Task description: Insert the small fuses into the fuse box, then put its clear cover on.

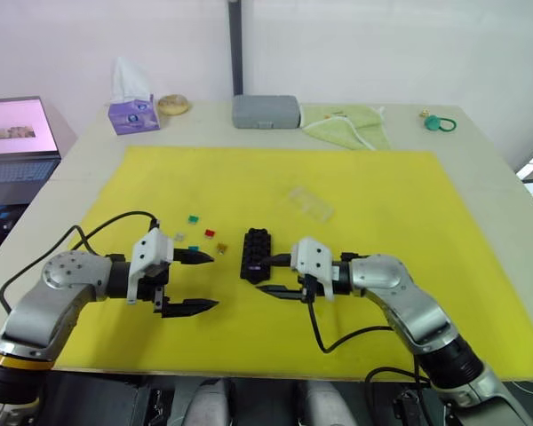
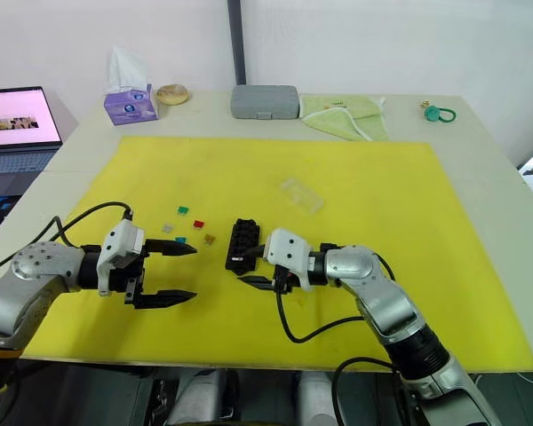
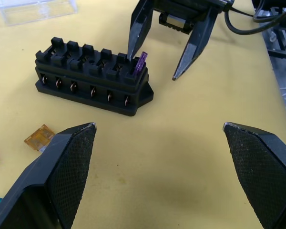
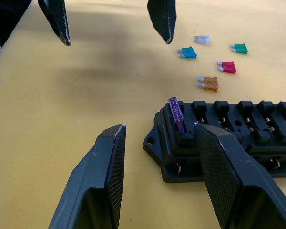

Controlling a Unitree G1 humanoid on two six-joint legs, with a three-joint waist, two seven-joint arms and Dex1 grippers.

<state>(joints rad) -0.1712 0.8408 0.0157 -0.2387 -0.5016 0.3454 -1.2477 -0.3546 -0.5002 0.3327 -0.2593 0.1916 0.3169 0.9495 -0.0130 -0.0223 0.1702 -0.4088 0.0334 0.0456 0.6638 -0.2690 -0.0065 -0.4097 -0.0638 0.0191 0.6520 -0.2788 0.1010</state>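
- Counter [image 1: 493, 160] carried a yellow mat [image 1: 382, 257], the largest surface; all task pieces lay on the mat.
- Behind the mat, along the counter's far edge: grey case [image 1: 266, 111], green cloth [image 1: 346, 124], tissue box [image 1: 131, 114]. None in play.
- Left hand [image 1: 194, 281] hovered low over the mat's near-left part, released, fingers wide apart, grasping nothing. Loose fuses lay just beyond it.
- Right hand [image 1: 274, 274] sat at the near end of the fuse box, fingers spread and released; one fingertip stood right by the purple fuse, the other out over bare mat. Contact with the box could not be told.
- Fuse box [image 1: 254, 252] lay near the mat's middle, between the two hands. Judged rigid, light, apt to slide on the mat if pushed sideways; best steadied by its long walls.
- Clear cover [image 1: 312, 203] rested on the mat beyond the box, well apart. Likely thin, slick, hard to see; grip across its long edges.
- Purple fuse [image 4: 176, 114] stood in the end slot nearest the right hand, tilted, seemingly not fully seated.
- Five loose fuses lay left of the box: orange fuse [image 4: 209, 84], red fuse [image 4: 227, 67], green fuse [image 4: 239, 48], teal fuse [image 4: 187, 52], grey fuse [image 4: 201, 39]. Tiny, stiff, featherweight; pinch by the flat plastic body, blades pointing down.
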